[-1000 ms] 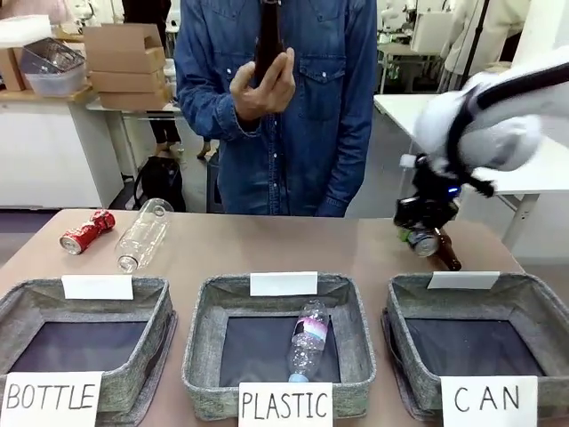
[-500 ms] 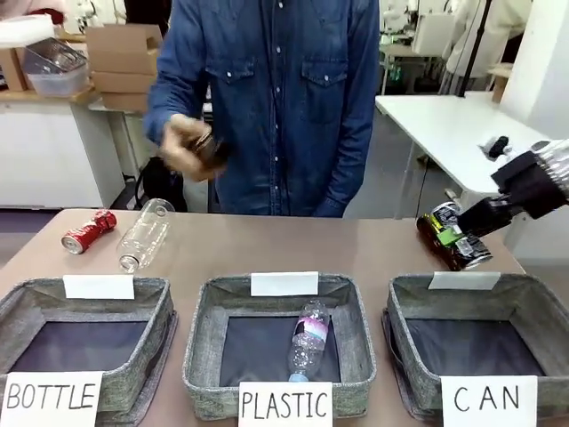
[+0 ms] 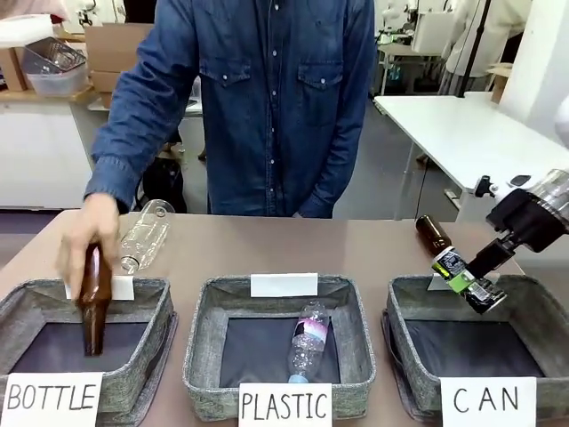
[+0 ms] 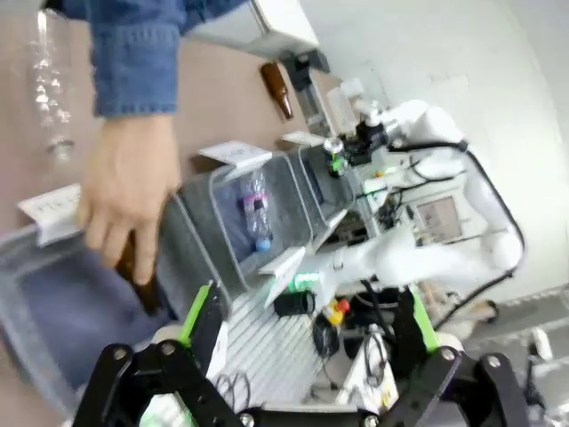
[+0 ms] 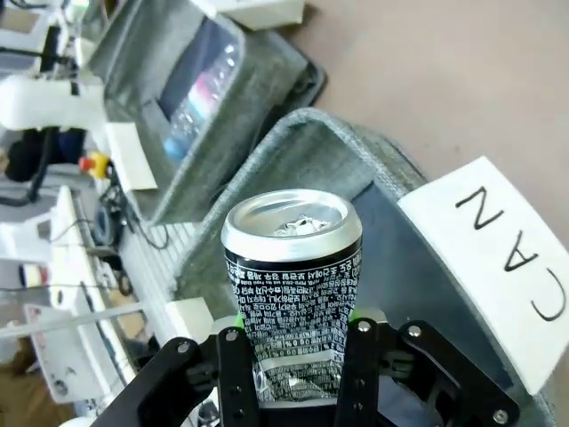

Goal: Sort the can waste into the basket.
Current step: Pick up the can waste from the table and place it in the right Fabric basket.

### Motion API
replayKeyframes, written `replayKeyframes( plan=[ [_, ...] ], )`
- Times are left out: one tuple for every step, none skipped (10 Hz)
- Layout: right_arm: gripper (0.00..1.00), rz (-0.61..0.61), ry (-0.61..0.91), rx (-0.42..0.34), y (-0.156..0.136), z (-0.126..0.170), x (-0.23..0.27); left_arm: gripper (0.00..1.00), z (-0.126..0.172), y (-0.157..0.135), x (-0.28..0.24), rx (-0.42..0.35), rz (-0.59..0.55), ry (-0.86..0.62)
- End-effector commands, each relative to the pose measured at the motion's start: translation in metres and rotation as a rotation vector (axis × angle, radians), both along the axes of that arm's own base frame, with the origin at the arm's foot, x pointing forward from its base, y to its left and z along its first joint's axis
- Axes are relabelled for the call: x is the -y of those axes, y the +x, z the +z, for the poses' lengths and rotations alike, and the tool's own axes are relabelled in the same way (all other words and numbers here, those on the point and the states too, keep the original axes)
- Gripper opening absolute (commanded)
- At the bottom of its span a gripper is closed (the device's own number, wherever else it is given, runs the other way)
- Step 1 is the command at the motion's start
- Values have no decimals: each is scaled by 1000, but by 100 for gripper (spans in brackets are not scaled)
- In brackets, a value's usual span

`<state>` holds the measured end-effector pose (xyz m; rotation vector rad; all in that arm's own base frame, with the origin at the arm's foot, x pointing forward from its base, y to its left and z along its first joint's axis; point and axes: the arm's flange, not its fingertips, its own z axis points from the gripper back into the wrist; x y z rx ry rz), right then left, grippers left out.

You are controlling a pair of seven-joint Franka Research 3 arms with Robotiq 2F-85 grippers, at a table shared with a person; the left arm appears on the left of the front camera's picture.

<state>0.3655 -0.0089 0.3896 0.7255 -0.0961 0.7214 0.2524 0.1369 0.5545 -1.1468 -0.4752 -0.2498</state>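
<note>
On the brown table [image 3: 373, 249] a grey BOTTLE basket [image 3: 160, 331] sits at the left with a brown bottle [image 3: 93, 307] being lowered into it neck down by a person's hand. Beside it, the PLASTIC basket [image 3: 357, 338] holds a clear bottle [image 3: 308, 342] with a pale label, lying on the dark bottom. Behind the baskets an empty clear bottle [image 3: 145, 236] lies at the left and a second brown bottle [image 3: 433, 233] at the far right; a person [image 3: 267, 107] in a denim shirt stands across the table, with cardboard boxes [image 3: 111, 49] and a white table [image 3: 453, 133] farther back.
</note>
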Motion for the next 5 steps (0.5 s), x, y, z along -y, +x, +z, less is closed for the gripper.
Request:
replayKeyframes(
  plan=[
    [0,14,-42,38,3,0,3,100,34,-28,-52,-32,-28,122],
    [0,25,-41,38,4,-3,2,100,33,-35,-59,-27,-56,167],
    [0,31,-45,39,6,-4,2,100,30,-36,-59,45,-63,184],
    [0,35,-55,42,6,-4,2,100,34,-38,-46,-38,-11,113],
    [0,37,-60,42,7,-4,1,100,34,-38,-46,-38,-11,113]
  ],
)
